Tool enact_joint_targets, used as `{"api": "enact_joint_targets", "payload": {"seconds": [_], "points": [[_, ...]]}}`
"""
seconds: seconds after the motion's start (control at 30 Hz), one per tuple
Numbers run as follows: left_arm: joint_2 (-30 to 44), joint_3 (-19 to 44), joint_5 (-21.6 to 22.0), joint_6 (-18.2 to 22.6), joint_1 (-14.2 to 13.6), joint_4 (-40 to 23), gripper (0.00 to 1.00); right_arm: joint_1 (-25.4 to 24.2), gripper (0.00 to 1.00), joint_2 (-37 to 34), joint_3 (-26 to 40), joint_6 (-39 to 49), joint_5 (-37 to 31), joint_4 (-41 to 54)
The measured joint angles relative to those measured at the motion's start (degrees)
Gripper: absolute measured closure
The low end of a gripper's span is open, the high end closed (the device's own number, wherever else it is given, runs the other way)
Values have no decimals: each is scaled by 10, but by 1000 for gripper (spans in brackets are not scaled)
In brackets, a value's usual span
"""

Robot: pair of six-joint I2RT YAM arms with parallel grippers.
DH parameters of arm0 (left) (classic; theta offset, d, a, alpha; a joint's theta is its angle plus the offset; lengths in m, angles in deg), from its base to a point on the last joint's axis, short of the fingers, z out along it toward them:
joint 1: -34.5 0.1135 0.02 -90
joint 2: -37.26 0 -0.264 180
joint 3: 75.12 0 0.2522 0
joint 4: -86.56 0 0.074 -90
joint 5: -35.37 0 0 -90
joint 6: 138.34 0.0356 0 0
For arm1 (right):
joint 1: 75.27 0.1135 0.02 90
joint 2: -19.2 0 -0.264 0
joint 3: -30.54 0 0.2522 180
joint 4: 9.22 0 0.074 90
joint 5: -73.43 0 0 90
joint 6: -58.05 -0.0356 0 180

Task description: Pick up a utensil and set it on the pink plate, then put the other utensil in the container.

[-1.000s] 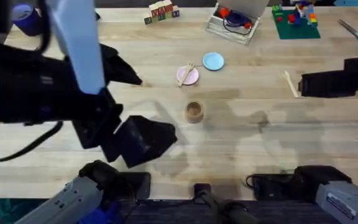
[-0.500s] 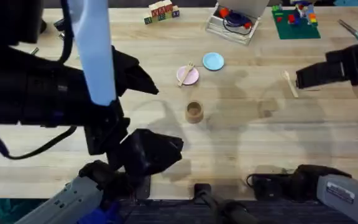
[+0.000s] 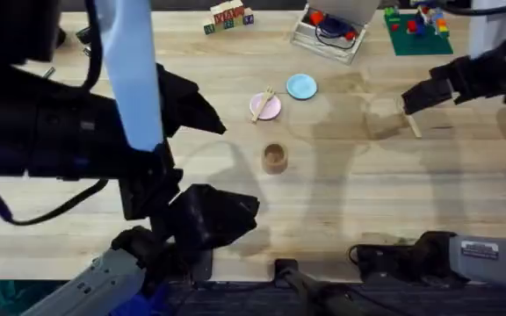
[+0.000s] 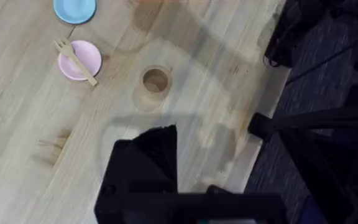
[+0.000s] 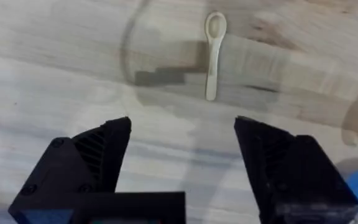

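Already the fork (image 3: 263,101) lies across the pink plate (image 3: 266,107) just above the centre of the overhead frame, its tines poking past the plate's upper rim; the left wrist view shows the same pair in its upper left corner, the fork (image 4: 75,61) laid slantwise over the pink plate (image 4: 82,57). A blue plate (image 3: 301,86) sits just up and to the right of the pink one. Below the pink plate, near the middle of the overhead frame, stands the brown cup (image 3: 274,158), upright and apart from both plates; from the left wrist view the cup (image 4: 155,81) looks hollow. The spoon (image 3: 409,118) lies flat on the pale wooden bench (image 3: 341,193) at the right of the overhead frame, well away from the cup. The right tool (image 3: 408,96) hangs just above the spoon's upper end, and in its own wrist view its two black fingers (image 5: 92,155) are spread wide with nothing between them, the spoon (image 5: 213,53) lying on the wood beyond them, bowl end farthest away. The left tool (image 3: 202,116) looms large and dark over the left half of the overhead frame; whether it is clenched or released I cannot tell.
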Motion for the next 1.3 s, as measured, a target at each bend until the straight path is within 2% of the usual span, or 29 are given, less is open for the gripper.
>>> {"api": "enact_joint_targets", "payload": {"seconds": [0.5,1.1,1.3], "points": [[0,0,0,0,0,0,8,-26,5,-144,0,19,-2,-74],[0,0,0,0,0,0,8,-30,5,-227,0,59,-6,-130],[0,0,0,0,0,0,8,-30,5,-233,7,60,-8,-133]]}}
